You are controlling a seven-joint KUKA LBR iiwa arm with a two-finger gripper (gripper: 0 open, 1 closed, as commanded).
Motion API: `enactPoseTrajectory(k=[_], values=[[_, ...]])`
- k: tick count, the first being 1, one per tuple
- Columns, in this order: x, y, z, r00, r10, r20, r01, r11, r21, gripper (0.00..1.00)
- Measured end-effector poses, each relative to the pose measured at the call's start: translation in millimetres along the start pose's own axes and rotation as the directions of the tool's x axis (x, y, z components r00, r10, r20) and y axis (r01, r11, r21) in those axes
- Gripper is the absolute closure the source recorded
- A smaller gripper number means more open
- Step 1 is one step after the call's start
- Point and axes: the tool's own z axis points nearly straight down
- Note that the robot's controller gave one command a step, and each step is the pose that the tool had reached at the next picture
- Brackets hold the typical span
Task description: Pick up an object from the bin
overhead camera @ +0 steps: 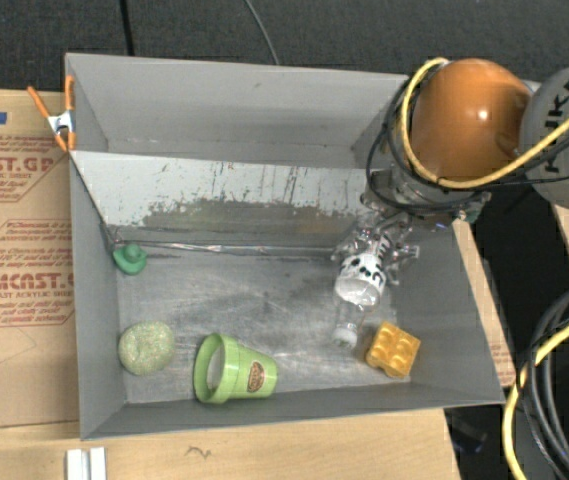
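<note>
The gripper (pixel 379 248) is hanging over a clear spotted bottle (pixel 357 286) at the right of the bin (pixel 214 118); I cannot tell whether it is open. It is looking wisest to close squarely across the bottle's middle, keeping clear of the yellow block (pixel 392 349) nearby.

One each: green cup (pixel 232 370), pale ball (pixel 146 348), green knob (pixel 129 259), yellow brick (pixel 392 350), clear bottle (pixel 357 286).

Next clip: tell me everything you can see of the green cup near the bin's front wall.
The green cup looks like lime plastic, tapered, with a wide rim and a brown oval label on its side. It lies tipped over on the floor of the bin, by the front wall, mouth facing left. A pale green ball sits close on its left; the yellow toy brick lies well apart to its right.
</note>
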Motion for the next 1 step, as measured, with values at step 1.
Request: enactPoseTrajectory(k=[1], values=[[0.3,1.5,78.7,1.0,-0.001,-0.001,0.001,1.0,-0.006,1.0]])
